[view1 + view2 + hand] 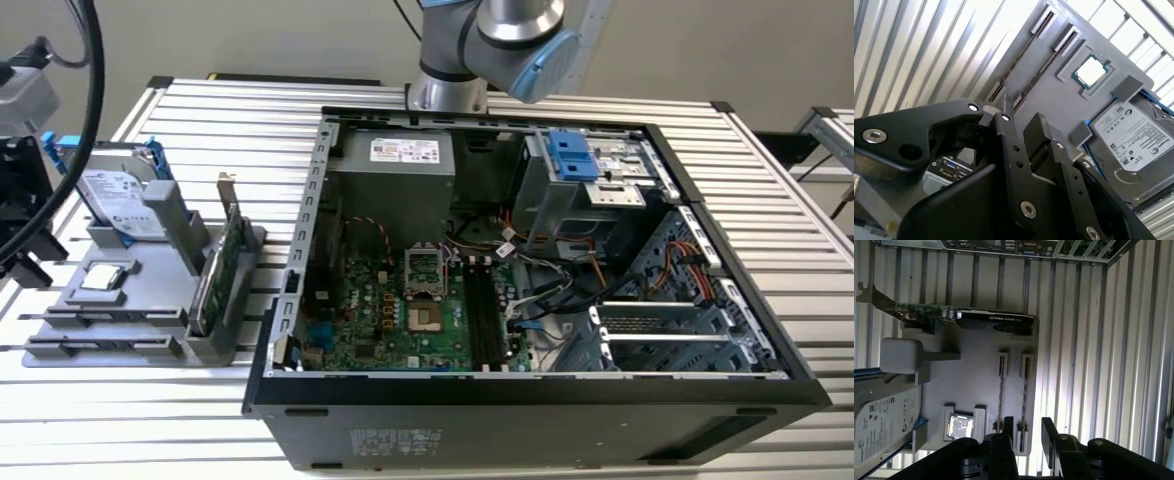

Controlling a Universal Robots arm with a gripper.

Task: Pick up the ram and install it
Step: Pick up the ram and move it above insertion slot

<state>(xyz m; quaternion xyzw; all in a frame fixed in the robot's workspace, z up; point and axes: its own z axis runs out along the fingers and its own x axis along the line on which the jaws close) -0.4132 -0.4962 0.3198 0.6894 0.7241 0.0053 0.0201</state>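
My gripper [1028, 422] hangs over the grey parts holder [979, 345], right above its two long narrow slots [1025, 390]. The black fingers [1050, 432] stand apart with nothing between them, so it is open. In the second wrist view the gripper [1023, 112] shows the same gap, with the narrow slots [1054, 40] beyond it. The ram is hidden from me: each slot shows just a thin dark line. The open computer case [287, 300] sits in the middle of the exterior view, its green motherboard [387, 320] and black memory slots [487, 320] facing up.
The holder [147, 300] stands at the exterior view's left with a silver hard drive [120, 200], a green card with a metal bracket [220, 270] and a square processor chip [104, 280]. Cables [534, 280] and drive cages [667, 330] crowd the case's right half. Ribbed table [134, 420] surrounds everything.
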